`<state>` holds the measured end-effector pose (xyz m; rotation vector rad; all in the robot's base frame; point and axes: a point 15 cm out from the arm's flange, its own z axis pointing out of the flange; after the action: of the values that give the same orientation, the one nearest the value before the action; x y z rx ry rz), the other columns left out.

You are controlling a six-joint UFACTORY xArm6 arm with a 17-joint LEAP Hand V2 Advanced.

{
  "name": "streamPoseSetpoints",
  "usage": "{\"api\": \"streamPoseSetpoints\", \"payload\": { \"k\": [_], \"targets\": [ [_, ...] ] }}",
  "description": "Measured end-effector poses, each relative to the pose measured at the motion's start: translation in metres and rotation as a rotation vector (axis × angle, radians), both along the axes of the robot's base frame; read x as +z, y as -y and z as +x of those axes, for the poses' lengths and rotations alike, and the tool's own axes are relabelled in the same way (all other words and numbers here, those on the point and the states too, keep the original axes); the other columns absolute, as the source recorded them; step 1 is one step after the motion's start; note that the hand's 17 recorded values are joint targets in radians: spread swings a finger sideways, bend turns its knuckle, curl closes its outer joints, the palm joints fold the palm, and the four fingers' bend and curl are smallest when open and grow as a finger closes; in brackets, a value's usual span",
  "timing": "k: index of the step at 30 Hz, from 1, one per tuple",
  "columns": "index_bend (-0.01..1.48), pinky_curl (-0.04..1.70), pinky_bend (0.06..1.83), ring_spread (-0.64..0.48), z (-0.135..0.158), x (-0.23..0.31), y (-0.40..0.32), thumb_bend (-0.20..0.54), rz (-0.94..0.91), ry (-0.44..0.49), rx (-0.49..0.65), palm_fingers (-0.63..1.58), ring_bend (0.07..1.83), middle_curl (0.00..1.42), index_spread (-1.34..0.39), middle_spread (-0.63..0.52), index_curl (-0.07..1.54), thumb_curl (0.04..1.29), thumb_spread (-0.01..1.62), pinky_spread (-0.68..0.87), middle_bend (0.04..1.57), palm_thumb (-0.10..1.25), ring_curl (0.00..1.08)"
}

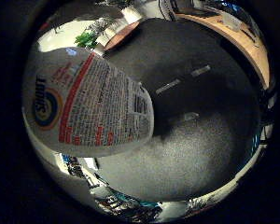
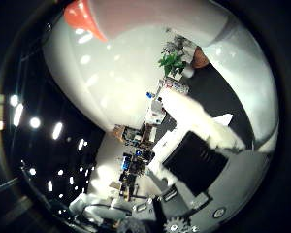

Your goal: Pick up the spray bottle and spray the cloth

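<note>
The spray bottle (image 1: 84,105) fills much of the little-finger-side view, so it sits right against the palm, its labelled white body slanting across the frame with the long axis running off the dark surface (image 1: 196,140) below. In the thumb-side view the same white body looms large, with its orange-red part (image 2: 80,14) at the edge, probably the trigger end. A white and black finger (image 2: 199,124) of the hand (image 2: 194,150) reaches across just beside the body; whether the fingers are curled round the bottle cannot be told. The bottle appears to be still standing on the surface, not yet lifted. No cloth shows in either view, so aiming the nozzle at it remains to be worked out.
</note>
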<state>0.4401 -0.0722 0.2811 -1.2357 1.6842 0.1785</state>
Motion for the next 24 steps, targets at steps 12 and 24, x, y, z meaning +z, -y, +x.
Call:
{"api": "streamPoseSetpoints", "payload": {
  "k": [12, 24],
  "targets": [
    [1.0, 0.38, 1.3, -0.24, 0.014, 0.013, -0.015, 0.033, 0.035, 0.063, 0.002, 1.33, 1.32, 0.69, -0.32, -0.23, 0.62, 0.63, 1.11, -0.38, 1.16, 0.98, 0.55],
    [1.1, 0.48, 1.31, -0.21, 0.008, 0.022, -0.027, 0.003, -0.007, 0.065, 0.086, 1.27, 1.39, 0.68, -0.26, -0.17, 0.63, 0.77, 1.14, -0.34, 1.27, 1.06, 0.57]
  ]
}}
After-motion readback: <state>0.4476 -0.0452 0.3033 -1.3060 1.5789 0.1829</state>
